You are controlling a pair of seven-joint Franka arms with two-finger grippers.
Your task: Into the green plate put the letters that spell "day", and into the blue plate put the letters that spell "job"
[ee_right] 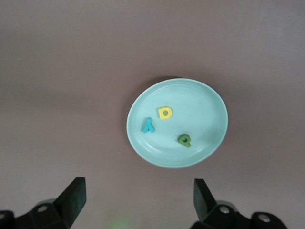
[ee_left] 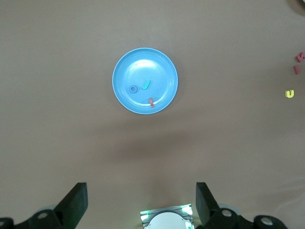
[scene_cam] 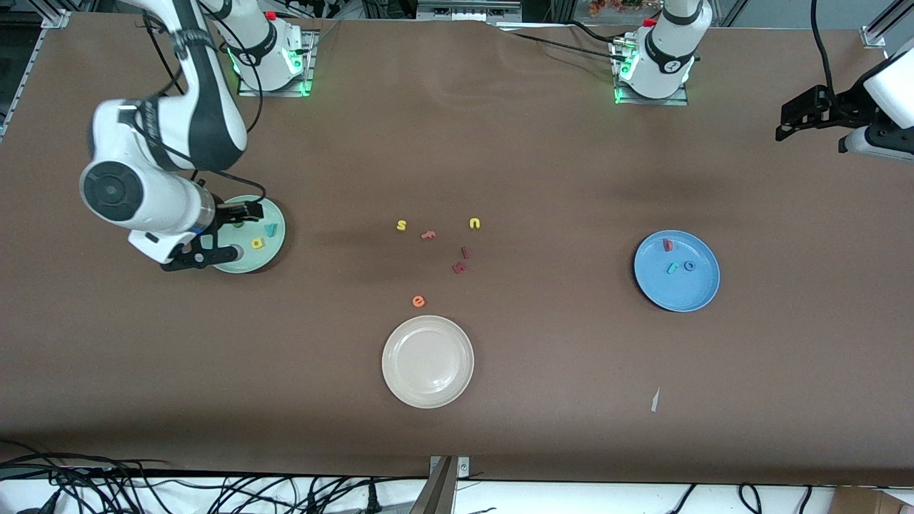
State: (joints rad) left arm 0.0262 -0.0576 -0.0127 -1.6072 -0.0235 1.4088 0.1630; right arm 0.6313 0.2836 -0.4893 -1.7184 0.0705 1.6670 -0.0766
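While the right claw, open, hides the green plate partly, the left claw waits open.

So the green plate sits toward the right arm's end of the tabletop with d, a and y in it; the blue plate sits toward the left arm's end holding j, o and a thin red letter. Spare letters lie mid-table between them, and the white plate is nearer the front edge.

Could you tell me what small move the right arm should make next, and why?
Probably just lift the right gripper clear of the green plate and wait. Its fingers are open and empty, and the yellow d, green a and teal y lie in that plate. The blue plate already holds three letters.
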